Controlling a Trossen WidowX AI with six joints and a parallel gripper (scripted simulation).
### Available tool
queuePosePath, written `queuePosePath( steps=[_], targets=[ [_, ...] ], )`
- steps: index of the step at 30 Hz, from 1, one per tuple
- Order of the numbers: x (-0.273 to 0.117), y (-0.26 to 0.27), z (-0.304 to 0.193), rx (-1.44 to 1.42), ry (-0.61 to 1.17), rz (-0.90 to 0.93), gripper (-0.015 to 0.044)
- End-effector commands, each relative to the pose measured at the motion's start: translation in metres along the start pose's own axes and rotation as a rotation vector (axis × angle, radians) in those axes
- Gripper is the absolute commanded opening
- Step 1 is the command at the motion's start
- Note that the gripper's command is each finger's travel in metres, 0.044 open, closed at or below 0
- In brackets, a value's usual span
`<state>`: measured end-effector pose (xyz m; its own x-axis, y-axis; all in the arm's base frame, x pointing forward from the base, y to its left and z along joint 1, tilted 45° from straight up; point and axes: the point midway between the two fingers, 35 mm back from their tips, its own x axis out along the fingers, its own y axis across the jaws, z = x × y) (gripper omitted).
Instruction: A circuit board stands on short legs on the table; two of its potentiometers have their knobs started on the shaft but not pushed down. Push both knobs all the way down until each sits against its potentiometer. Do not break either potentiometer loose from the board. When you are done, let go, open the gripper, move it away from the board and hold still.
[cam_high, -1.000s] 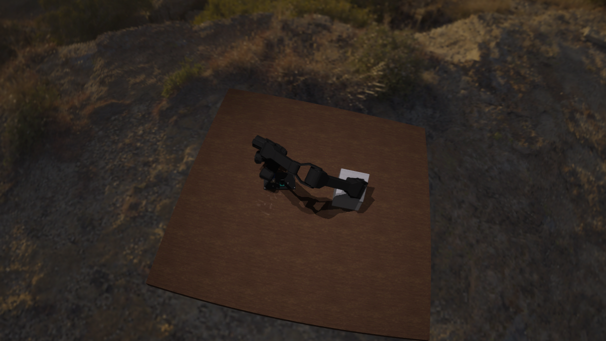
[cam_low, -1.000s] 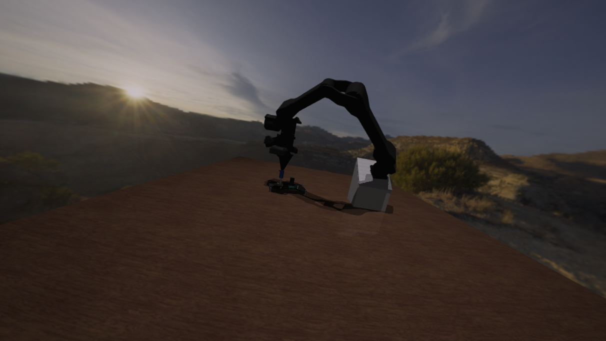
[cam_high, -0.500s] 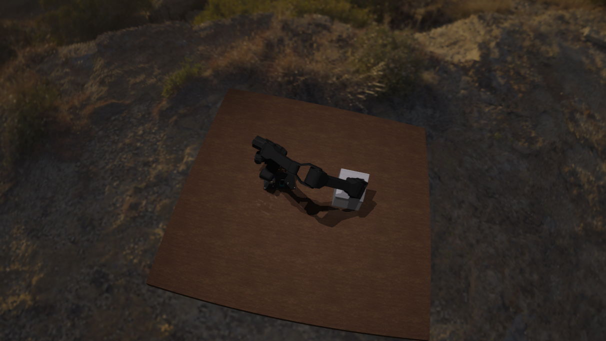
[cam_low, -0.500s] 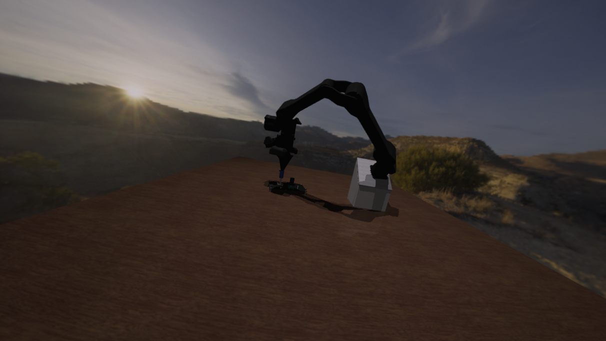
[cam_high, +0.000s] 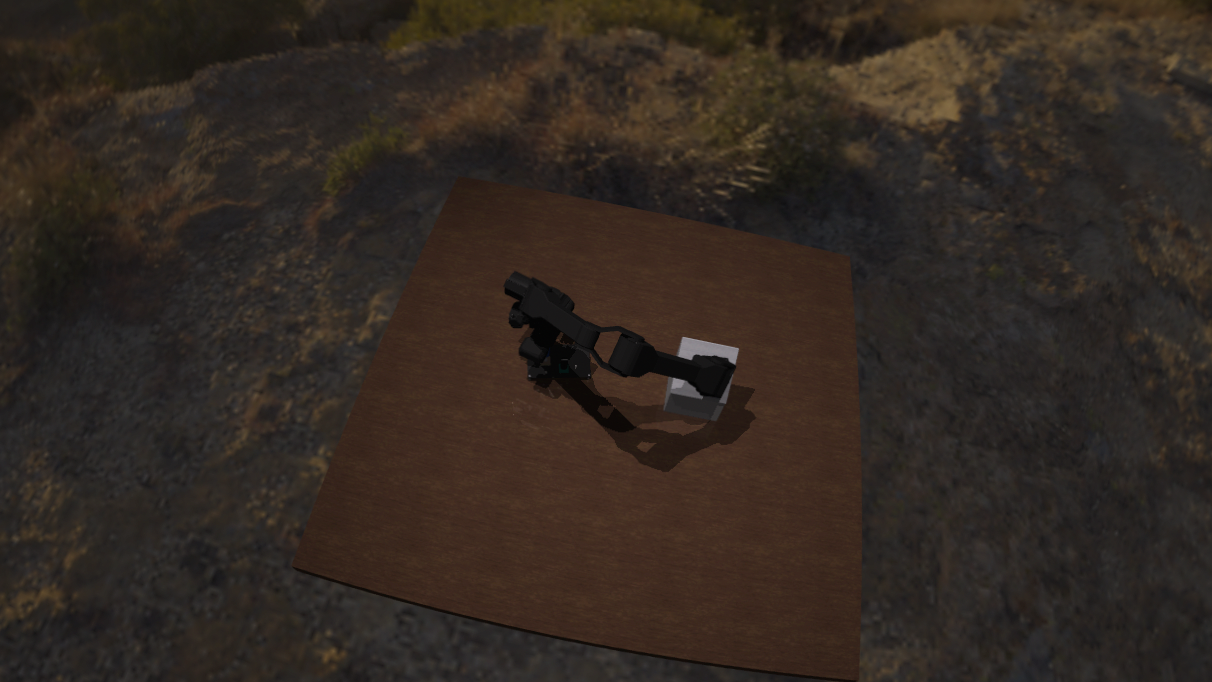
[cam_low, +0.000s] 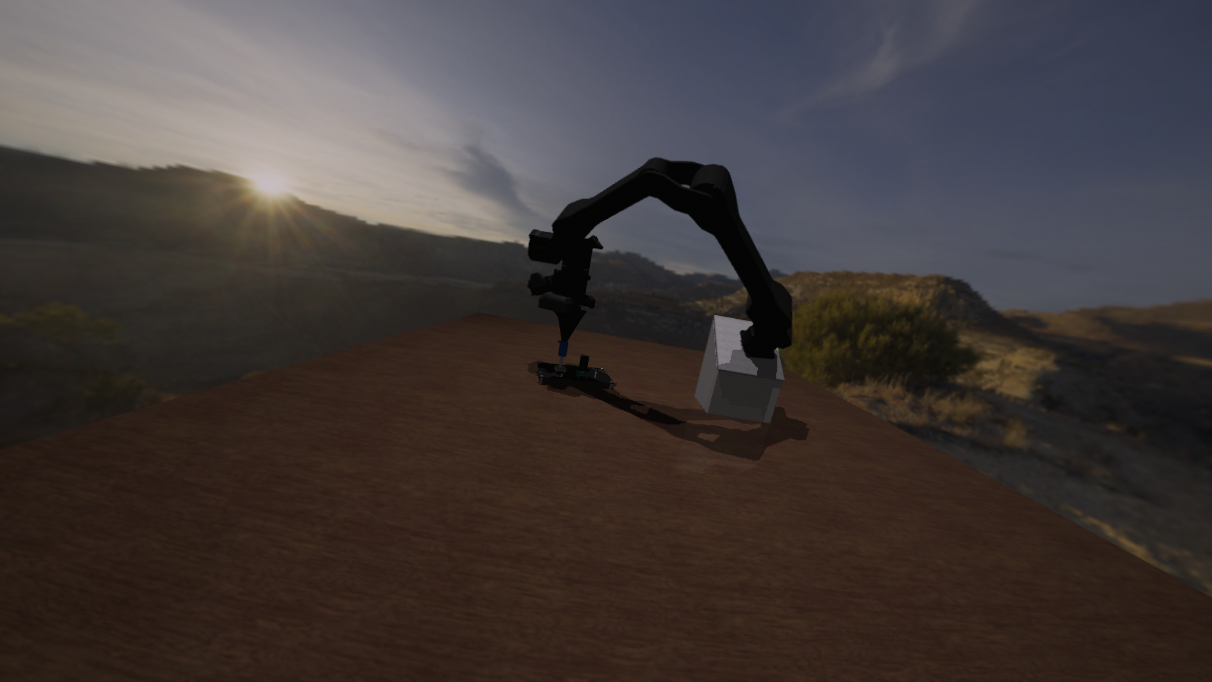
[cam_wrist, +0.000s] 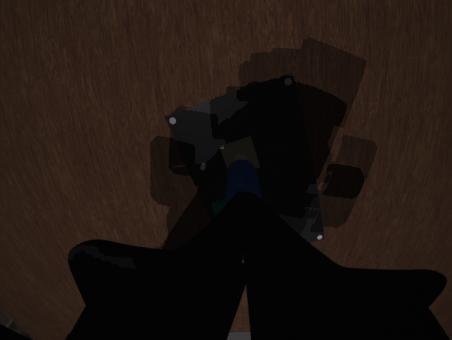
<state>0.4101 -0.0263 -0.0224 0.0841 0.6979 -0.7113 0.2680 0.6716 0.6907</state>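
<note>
The dark circuit board (cam_wrist: 196, 134) (cam_low: 600, 378) stands low on the table, mostly in shadow. A blue knob (cam_low: 562, 348) (cam_wrist: 243, 179) stands upright over a tan potentiometer (cam_wrist: 239, 148). In the exterior view, a pale stretch of shaft shows between them. My gripper (cam_low: 563, 341) (cam_wrist: 243, 199) is shut and empty, pointing down, with its fingertips together at the knob's top; whether they touch it is too small to tell. A dark upright piece (cam_low: 583, 361) stands on the board to the right; I cannot tell if it is the second knob. The fingers hide part of the board in the wrist view.
The brown wooden table (cam_high: 550, 508) (cam_low: 508, 525) lies under everything. The arm's base stands on a white box (cam_high: 694, 408) (cam_low: 739, 396) to the right of the board. The arm arches over from the box, and its shadow crosses the table between them.
</note>
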Motion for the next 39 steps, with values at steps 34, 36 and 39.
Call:
queuePosePath(
  steps=[34,36,39],
  targets=[
    [0.02,0.001,0.0,0.002,0.0,0.004,0.0],
    [0.02,0.001,0.0,0.002,0.0,0.004,0.0],
    [0.02,0.001,0.0,0.002,0.0,0.004,0.0]
  ],
)
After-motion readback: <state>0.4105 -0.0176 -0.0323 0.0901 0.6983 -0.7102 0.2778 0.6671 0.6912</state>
